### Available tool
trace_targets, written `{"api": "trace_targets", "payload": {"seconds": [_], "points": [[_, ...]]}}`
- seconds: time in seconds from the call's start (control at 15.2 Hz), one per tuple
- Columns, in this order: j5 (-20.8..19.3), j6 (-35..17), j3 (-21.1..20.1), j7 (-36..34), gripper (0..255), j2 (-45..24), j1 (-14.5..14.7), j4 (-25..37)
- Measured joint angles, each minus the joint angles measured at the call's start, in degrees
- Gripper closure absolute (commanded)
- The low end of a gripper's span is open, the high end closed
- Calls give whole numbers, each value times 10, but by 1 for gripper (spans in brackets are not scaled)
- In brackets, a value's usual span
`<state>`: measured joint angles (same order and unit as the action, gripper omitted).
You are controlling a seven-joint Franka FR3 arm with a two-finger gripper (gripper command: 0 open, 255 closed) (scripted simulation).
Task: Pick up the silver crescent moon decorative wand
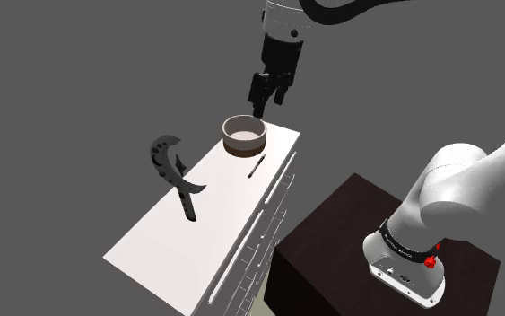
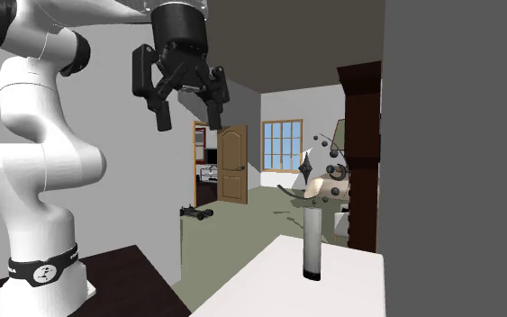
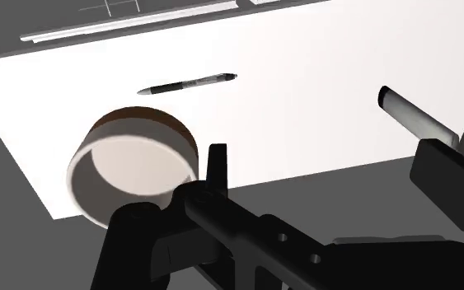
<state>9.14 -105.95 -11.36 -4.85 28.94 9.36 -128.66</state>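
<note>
The crescent moon wand (image 1: 171, 163) looks dark grey and stands upright on the white table top (image 1: 178, 244), toward the shoulder view's left edge. In the second exterior view the wand (image 2: 312, 236) shows a pale grey handle with a dark base, and a crescent with small balls on top. My gripper (image 1: 268, 102) hangs in the air above the table's far end, over a bowl (image 1: 244, 135), well apart from the wand. Its fingers (image 2: 163, 119) stand apart with nothing between them. From the wrist, the wand's handle (image 3: 414, 117) lies beyond the gripper (image 3: 329, 194), off to one side.
A round bowl (image 3: 131, 161) with a brown base and a dark pen (image 3: 187, 83) lie on the table near the gripper. The table is a white drawer unit (image 1: 266, 220). My dark stand (image 1: 331, 247) is beside it. A tall dark cabinet (image 2: 361, 135) stands behind the wand.
</note>
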Motion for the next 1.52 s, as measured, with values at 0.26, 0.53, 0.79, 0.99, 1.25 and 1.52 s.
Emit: {"api": "trace_targets", "payload": {"seconds": [0.26,0.53,0.79,0.99,1.25,1.52], "points": [[8,-19,-38,-39,0,-57,14,51],[4,-33,-71,-73,0,-123,23,115],[-11,-39,-102,-111,0,-187,35,183],[-28,-41,-126,-144,0,-236,47,236],[-56,-40,-146,-176,0,-299,61,305],[-60,-68,-149,-181,0,-308,65,286]]}}
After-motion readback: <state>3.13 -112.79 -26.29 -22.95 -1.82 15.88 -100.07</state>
